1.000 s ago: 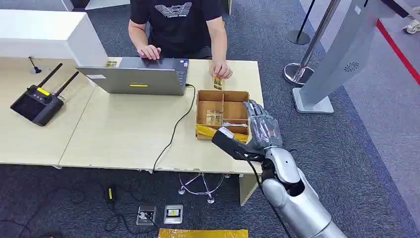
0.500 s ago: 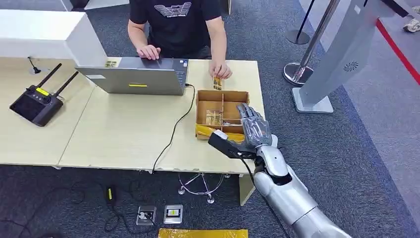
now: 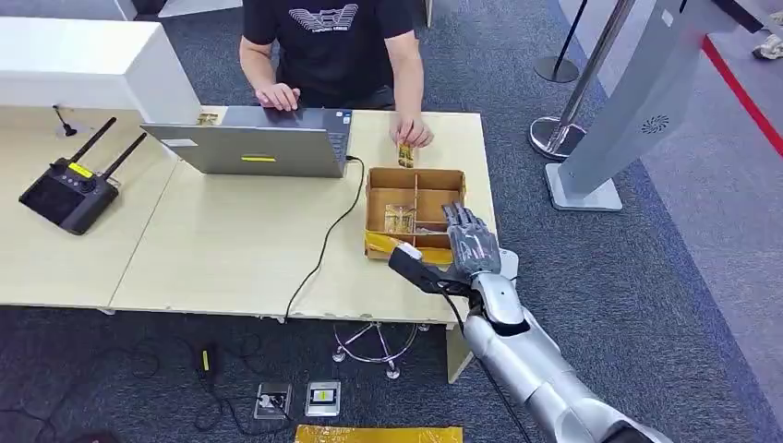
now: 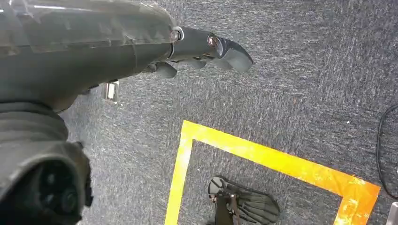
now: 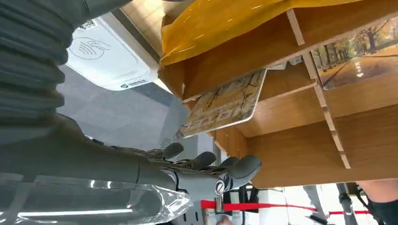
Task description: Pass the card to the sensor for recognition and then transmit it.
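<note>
With fingers spread and holding nothing, the right hand (image 3: 473,244) hovers over the divided cardboard box (image 3: 415,177) on the counter (image 3: 231,249), apparently reaching for the card (image 5: 225,103) leaning inside, and must next lower and pinch it.

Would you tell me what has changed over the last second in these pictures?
The right hand has moved down over the box's near right corner, holding nothing. The laptop, the person's hands and the cards in the box stayed put.
</note>
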Robot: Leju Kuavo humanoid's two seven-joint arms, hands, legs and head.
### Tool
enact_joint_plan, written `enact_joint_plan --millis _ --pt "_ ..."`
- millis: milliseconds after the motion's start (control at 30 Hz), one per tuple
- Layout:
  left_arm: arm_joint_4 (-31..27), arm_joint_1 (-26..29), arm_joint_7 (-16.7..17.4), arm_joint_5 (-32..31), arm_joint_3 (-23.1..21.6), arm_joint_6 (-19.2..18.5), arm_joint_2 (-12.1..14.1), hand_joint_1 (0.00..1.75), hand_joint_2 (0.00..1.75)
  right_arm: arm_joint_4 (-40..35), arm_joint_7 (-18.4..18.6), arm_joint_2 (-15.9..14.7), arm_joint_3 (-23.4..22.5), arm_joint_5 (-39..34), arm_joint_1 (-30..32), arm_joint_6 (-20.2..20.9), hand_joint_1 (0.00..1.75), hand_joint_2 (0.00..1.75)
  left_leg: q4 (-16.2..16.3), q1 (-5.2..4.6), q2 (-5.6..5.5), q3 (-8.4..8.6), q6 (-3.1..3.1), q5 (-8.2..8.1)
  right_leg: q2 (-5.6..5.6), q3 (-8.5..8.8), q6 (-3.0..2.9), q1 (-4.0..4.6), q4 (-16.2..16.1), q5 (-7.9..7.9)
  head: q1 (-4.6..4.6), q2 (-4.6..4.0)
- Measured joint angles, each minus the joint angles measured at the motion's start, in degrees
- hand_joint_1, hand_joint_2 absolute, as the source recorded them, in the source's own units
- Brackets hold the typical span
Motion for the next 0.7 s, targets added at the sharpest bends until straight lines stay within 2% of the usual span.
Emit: enact_joint_plan --millis 700 --pt "0.0 0.0 0.0 0.3 -0.4 0.0 0.0 0.00 0.00 4.4 0.0 0.4 0.0 0.4 -1.4 -2.3 0.00 1.75 0.0 0.00 0.00 0.02 0.00 0.00 0.02 0.00 0.00 0.00 0.0 0.00 -0.02 0.00"
